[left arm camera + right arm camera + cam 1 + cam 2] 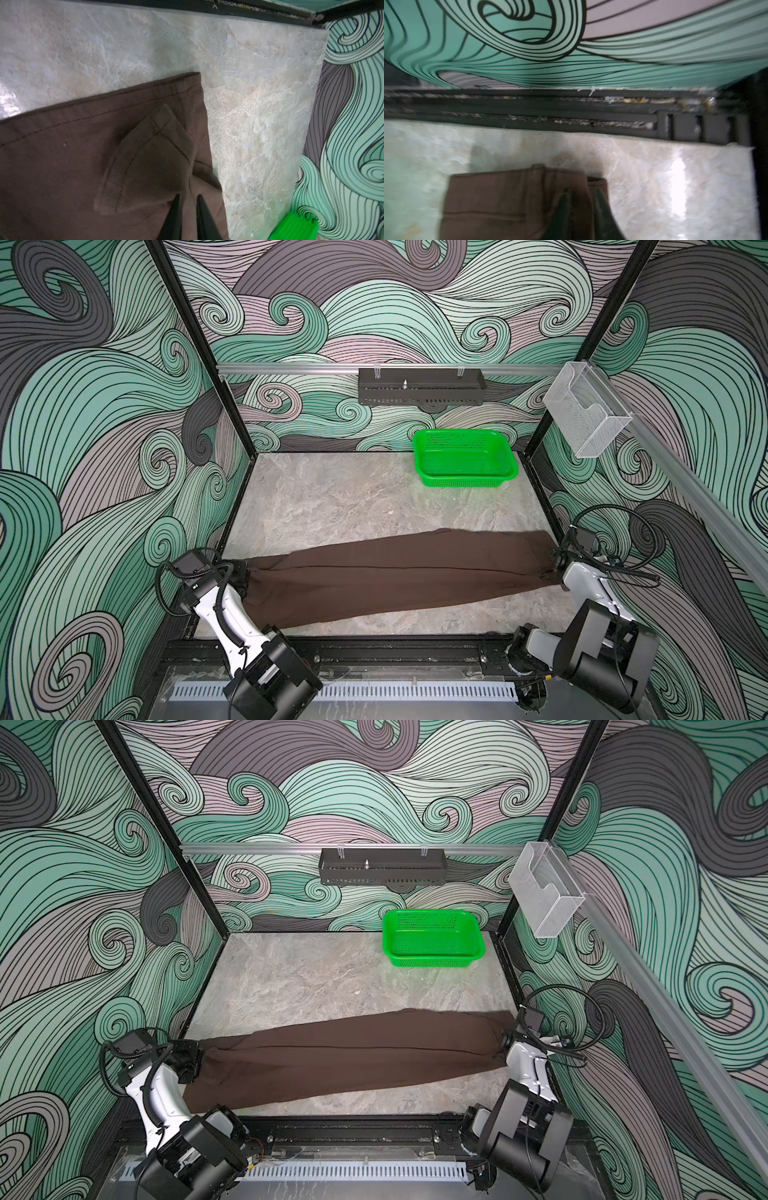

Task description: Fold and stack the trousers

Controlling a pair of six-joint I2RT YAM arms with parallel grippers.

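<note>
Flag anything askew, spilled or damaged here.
Nothing is damaged. The trousers lie slanted across the table, with one corner flap turned over by the left claw. Debris sits in the edge rail.

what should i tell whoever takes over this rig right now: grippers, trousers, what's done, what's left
Left gripper: at the left end of the trousers, jaws slightly parted with cloth between them; cannot tell if it grips.
Right gripper: the same at the right end.
The trousers lie stretched out flat, side to side, across the near part of the table.
Green basket: far right corner, empty, apart from the trousers.
Done: laid out long.
Left: crosswise folds, then stacking.
</note>
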